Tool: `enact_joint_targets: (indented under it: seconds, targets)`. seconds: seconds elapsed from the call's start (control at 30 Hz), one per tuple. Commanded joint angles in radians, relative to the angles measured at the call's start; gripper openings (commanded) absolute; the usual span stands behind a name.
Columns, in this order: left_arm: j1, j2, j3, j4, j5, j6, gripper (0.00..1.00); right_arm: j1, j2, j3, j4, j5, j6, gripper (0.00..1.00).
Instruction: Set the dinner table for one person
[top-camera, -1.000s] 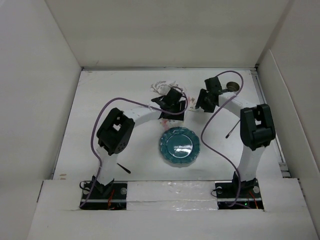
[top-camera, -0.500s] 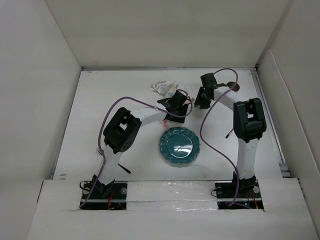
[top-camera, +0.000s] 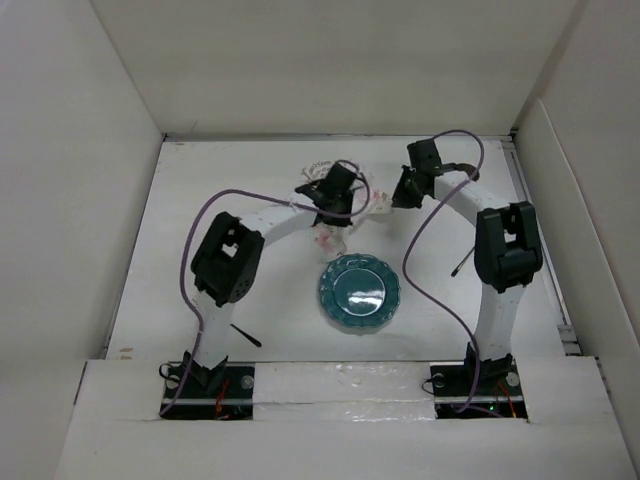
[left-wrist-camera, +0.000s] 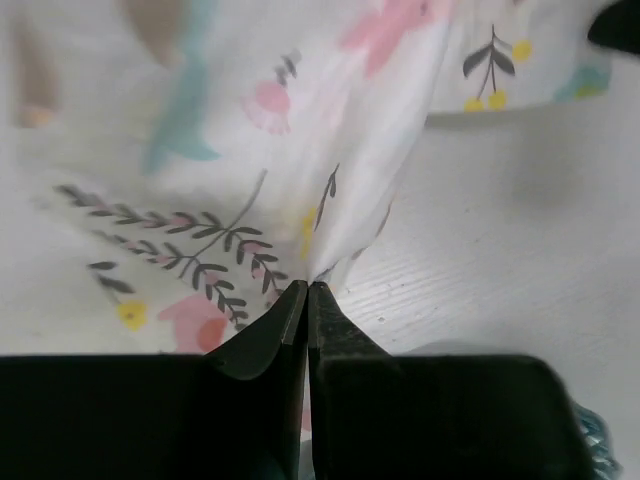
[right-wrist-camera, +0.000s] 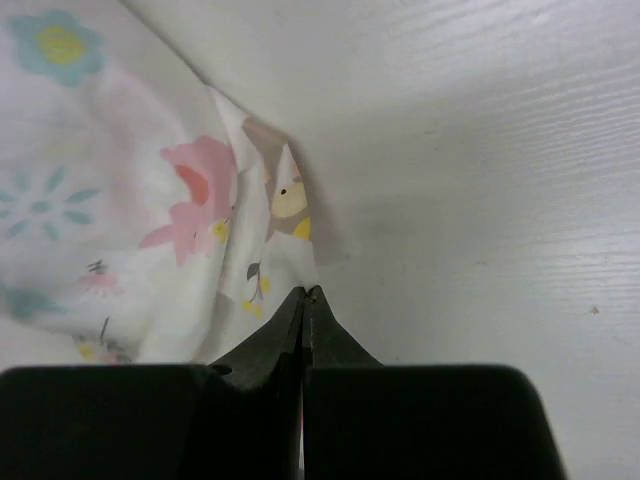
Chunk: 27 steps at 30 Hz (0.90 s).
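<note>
A crumpled placemat (top-camera: 322, 172) printed with animals and leaves lies at the back middle of the white dinner table (top-camera: 200, 220). My left gripper (top-camera: 335, 192) is shut on a fold of it. In the left wrist view, the closed tips (left-wrist-camera: 308, 287) pinch the printed cloth (left-wrist-camera: 200, 170). My right gripper (top-camera: 404, 190) is shut on the cloth's right edge. The right wrist view shows its tips (right-wrist-camera: 307, 293) clamped on a corner of the placemat (right-wrist-camera: 130, 190). A teal scalloped plate (top-camera: 359, 292) sits in front of both grippers.
One thin dark utensil (top-camera: 247, 336) lies near the left arm's base, and another (top-camera: 462, 264) lies beside the right arm. White walls enclose the table on the left, back and right.
Both grippers have gone from open to shut on the placemat. The left gripper moved toward the back, and the cloth is bunched differently.
</note>
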Motion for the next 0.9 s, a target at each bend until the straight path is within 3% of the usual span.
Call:
enact_joint_targets:
  seconds: [0.0, 0.3, 0.47, 0.6, 0.7, 0.73, 0.87]
  targets:
    - [0.192, -0.295, -0.029, 0.078, 0.175, -0.061, 0.00, -0.012, -0.182, 0.075, 0.072, -0.021, -0.045, 0.00]
    - [0.459, -0.622, -0.125, 0.171, 0.422, -0.206, 0.00, -0.021, -0.471, 0.089, 0.084, -0.107, -0.064, 0.00]
    - [0.586, -0.671, -0.141, 0.250, 0.535, -0.310, 0.00, -0.030, -0.540, 0.121, 0.110, -0.158, -0.044, 0.00]
    - [0.642, -0.575, -0.017, 0.279, 0.587, -0.338, 0.00, -0.053, -0.412, 0.317, 0.081, -0.170, -0.058, 0.00]
    - [0.671, -0.455, 0.134, 0.316, 0.661, -0.422, 0.00, -0.083, -0.248, 0.627, 0.012, -0.205, -0.045, 0.00]
    - [0.683, -0.435, 0.170, 0.324, 0.668, -0.448, 0.00, -0.084, -0.206, 0.820, -0.037, -0.233, -0.036, 0.00]
    - [0.692, -0.461, 0.268, 0.412, 0.621, -0.514, 0.00, -0.128, -0.091, 1.132, -0.077, -0.310, 0.017, 0.00]
